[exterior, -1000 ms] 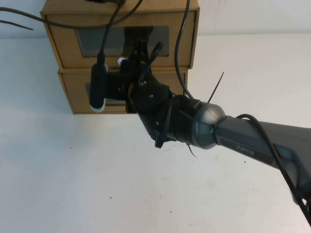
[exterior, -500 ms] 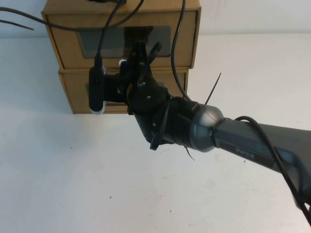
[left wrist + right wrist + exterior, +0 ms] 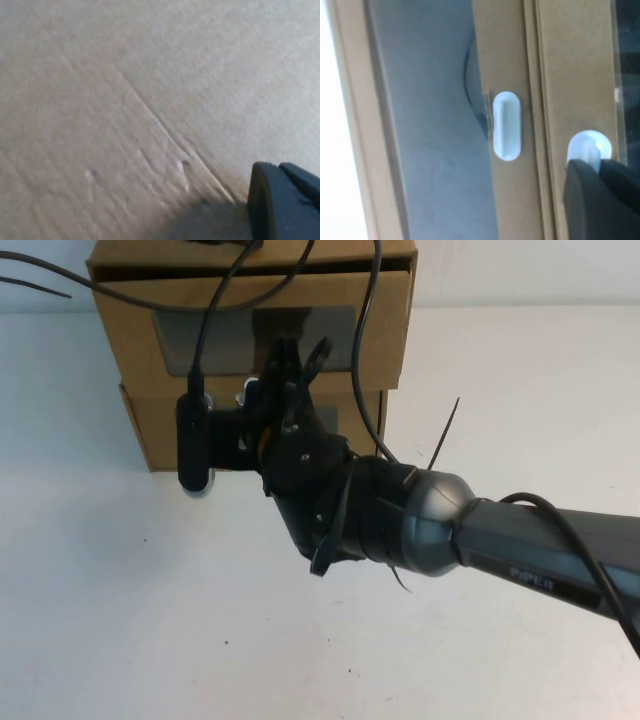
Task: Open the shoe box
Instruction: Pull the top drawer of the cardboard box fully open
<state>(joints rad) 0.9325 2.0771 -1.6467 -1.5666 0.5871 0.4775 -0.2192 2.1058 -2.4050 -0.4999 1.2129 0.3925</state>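
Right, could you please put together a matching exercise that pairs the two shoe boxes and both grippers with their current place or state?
Things:
1. upper shoe box
2. lower shoe box
3. right gripper
4. left gripper

Places or states:
A. close against bare cardboard, seen only in its own wrist view
B. front panel tilted outward, with a gap along its top
C. shut on a white pull tab at the box fronts
D. underneath the other box, front closed

Pairs: 1-B, 2-D, 3-C, 4-A
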